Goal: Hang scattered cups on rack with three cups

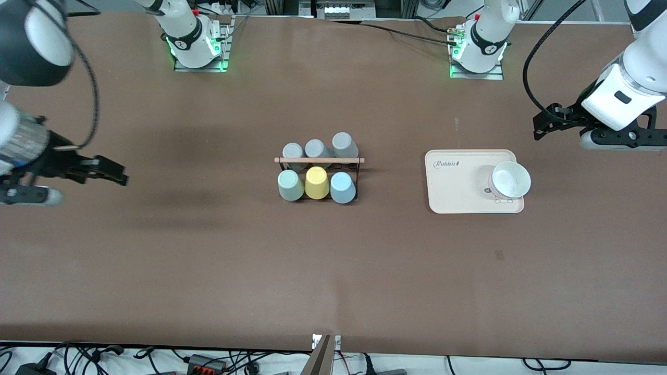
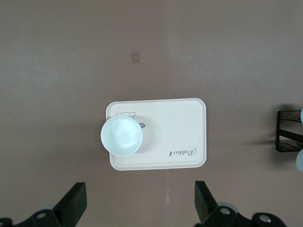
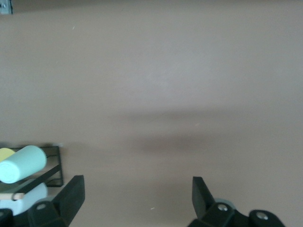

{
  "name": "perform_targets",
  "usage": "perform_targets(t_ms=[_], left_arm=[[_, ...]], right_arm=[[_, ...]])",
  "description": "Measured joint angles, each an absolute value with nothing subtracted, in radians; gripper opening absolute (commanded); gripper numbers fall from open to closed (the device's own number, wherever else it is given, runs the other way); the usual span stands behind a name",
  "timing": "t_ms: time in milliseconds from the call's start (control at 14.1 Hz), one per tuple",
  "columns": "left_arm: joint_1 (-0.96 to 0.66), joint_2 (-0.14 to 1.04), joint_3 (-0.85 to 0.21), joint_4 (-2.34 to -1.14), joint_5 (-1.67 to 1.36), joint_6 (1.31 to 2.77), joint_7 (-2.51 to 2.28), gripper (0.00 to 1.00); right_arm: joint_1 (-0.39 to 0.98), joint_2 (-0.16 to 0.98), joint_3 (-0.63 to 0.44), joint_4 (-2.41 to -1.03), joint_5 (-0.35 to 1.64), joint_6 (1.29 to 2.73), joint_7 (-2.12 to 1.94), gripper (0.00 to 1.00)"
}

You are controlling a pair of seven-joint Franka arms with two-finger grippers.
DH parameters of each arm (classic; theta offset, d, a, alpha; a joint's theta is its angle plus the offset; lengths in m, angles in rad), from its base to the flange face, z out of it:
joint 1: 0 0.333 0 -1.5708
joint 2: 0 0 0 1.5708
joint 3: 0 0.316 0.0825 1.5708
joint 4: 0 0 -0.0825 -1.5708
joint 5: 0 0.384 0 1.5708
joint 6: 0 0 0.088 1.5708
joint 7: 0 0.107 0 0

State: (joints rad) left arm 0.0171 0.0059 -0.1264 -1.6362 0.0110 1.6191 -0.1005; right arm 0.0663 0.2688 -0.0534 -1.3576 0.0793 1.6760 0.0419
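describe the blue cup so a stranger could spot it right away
Find the black wire rack at the table's middle, topped by a wooden rod. Its row nearer the front camera holds three cups; the light blue cup sits beside the yellow cup, toward the left arm's end.

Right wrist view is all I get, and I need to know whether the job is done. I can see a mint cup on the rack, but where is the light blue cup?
Observer: The light blue cup is on the rack too, in the same row as the mint one, at the end toward the left arm.
Operator: Where is my right gripper over the table?
Observer: The right gripper is over bare table toward the right arm's end, well apart from the rack, jaws open.
Operator: And the other arm?
Observer: The left gripper waits over the table toward the left arm's end, past a tray holding a white bowl, jaws open.
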Motion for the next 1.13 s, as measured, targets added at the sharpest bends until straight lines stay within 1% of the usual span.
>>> perform_targets(t_ms=[212,495,636,990,1131], left_arm=[[0.018,0.006,-0.126,-1.636,0.011,1.619,-0.101,1.00],[0.019,0.006,-0.126,-1.636,0.011,1.619,-0.101,1.00],[0.019,0.006,-0.126,-1.635,0.011,1.619,-0.101,1.00],[0.020,0.006,-0.126,-1.635,0.011,1.619,-0.101,1.00],[0.020,0.006,-0.126,-1.635,0.011,1.618,-0.101,1.00]], right_arm=[[0.040,0.259,-0.075,-1.332,0.077,1.669,-0.041,1.00],[0.042,0.240,-0.088,-1.352,0.070,1.668,-0.055,1.00],[0.048,0.194,-0.087,-1.432,0.049,1.704,-0.055,1.00],[0.052,-0.006,-0.087,-1.764,0.037,1.861,-0.055,1.00],[0.052,-0.045,-0.087,-1.816,0.037,1.879,-0.055,1.00]])
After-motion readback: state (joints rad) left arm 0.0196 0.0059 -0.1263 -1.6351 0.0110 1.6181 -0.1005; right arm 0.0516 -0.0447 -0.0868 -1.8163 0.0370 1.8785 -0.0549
